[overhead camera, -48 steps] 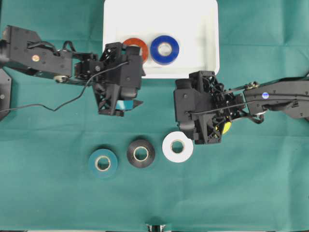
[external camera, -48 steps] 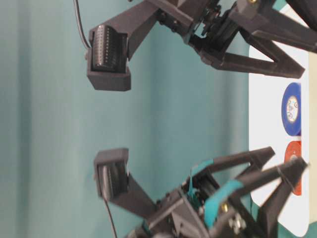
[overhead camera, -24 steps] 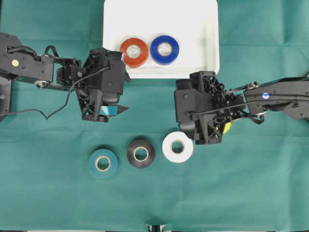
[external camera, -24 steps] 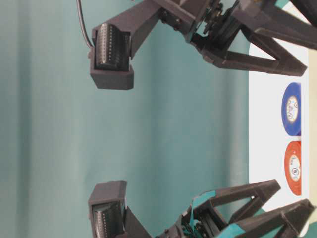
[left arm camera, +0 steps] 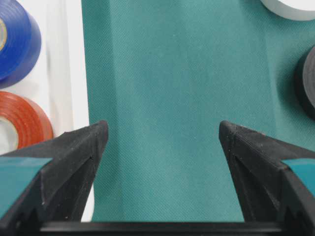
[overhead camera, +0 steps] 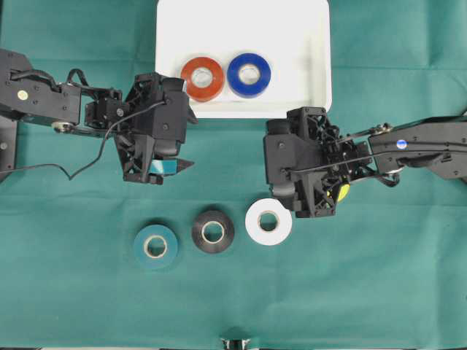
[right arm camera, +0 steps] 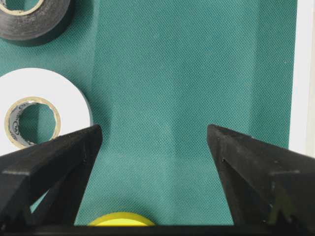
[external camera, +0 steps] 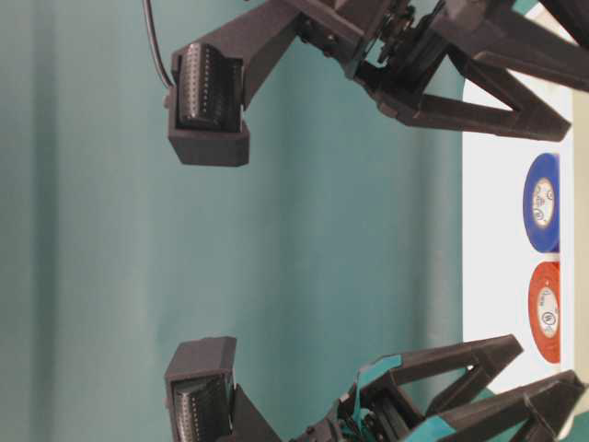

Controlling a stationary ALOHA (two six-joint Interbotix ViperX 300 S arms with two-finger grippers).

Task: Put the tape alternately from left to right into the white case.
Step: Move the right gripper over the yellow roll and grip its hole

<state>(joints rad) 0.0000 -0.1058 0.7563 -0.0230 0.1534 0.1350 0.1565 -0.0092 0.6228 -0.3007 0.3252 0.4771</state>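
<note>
Green cloth underneath, teal roll [overhead camera: 155, 246], black roll [overhead camera: 213, 231] and white roll [overhead camera: 268, 222] nearest you — your left gripper [overhead camera: 162, 165] and right gripper [overhead camera: 310, 208] are hanging empty, jaws wide. Yellow roll [right arm camera: 118, 219] is sitting under the right one: you're likely dropping onto it next. Orange-red roll [overhead camera: 202, 78] and blue roll [overhead camera: 249, 74] are lying in the white case [overhead camera: 314, 44] beyond.

The left arm [overhead camera: 51, 102] is stretched in from the left edge, level and low, and its left gripper [left arm camera: 162, 142] is held with the jaws spread wide, nothing between them (only bare cloth is seen in the wrist view). The right arm [overhead camera: 423, 146] is reached in from the right edge, and the right gripper [right arm camera: 155, 147] is likewise held wide apart and empty, pointed downward.
</note>
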